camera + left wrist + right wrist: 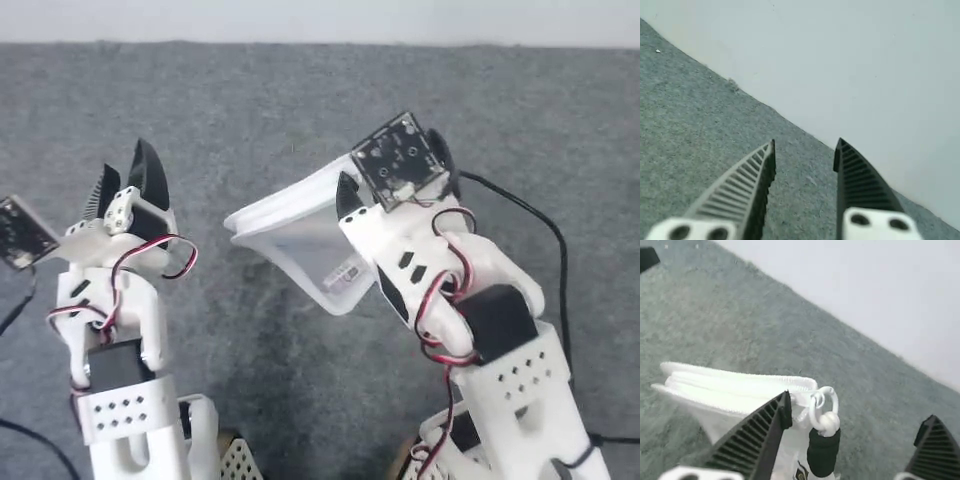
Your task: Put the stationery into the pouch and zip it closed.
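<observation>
Where the grey carpet (260,120) ends, a plain pale wall (850,60) is met. The carpet is short-piled, matted and lightly flecked, and it covers the work surface under both arms.

For the left gripper (806,142), the jaws are recorded as parted by a moderate gap, with nothing between them. Ahead of the tips, carpet and then wall are seen. Its fingers (747,190) are dark plastic, wedge-shaped and ribbed along the inner faces, and are fixed to white printed mounts.

For the right gripper (858,407), the jaws are recorded as spread wide, with nothing clamped.

The pouch (730,395) is located at the tip of one right jaw. Most of it lies outside the gap, and its pull end reaches just inside the gap. Contact with that jaw cannot be confirmed. The other right jaw stands well apart from it.

The pouch is made of thin, white, translucent sheet, and its upper edge is formed by two ribbed bands of zip tape (740,377) lying close together. A white ring (824,399) with a round bead (829,422) is noted at the end nearest the jaws.

Just below the bead a dark cylindrical piece (823,454) with rounded ends is seen. It cannot be told whether it belongs to the pull or lies in the pouch.

In the high view a small printed label (346,270) is visible through the pouch wall.
</observation>
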`<action>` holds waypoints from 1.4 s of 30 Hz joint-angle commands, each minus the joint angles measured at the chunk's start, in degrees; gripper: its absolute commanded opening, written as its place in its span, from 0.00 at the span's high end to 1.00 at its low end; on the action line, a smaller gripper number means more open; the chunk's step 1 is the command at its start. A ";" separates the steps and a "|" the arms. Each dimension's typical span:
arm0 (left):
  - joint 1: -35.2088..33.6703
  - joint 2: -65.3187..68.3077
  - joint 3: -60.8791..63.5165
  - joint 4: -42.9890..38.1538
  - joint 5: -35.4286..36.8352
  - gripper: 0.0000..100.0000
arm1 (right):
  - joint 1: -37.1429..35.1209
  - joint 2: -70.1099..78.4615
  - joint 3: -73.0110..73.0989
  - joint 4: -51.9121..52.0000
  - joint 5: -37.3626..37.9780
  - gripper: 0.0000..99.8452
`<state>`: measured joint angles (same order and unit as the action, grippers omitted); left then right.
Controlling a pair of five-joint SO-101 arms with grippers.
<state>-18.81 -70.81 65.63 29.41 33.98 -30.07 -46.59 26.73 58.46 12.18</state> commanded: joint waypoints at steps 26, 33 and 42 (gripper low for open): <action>0.35 -0.97 -0.84 -1.76 0.53 0.82 | 0.40 -3.74 -12.75 -16.48 0.18 0.76; 0.35 -0.97 -0.75 -1.67 0.53 0.82 | 0.40 -4.00 -8.00 -10.33 0.09 0.76; 0.44 -0.97 -0.75 -1.49 0.62 0.83 | 0.48 -11.91 2.46 -4.35 0.09 0.91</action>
<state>-18.81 -70.81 65.63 29.41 33.98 -30.42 -53.89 27.16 53.71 12.35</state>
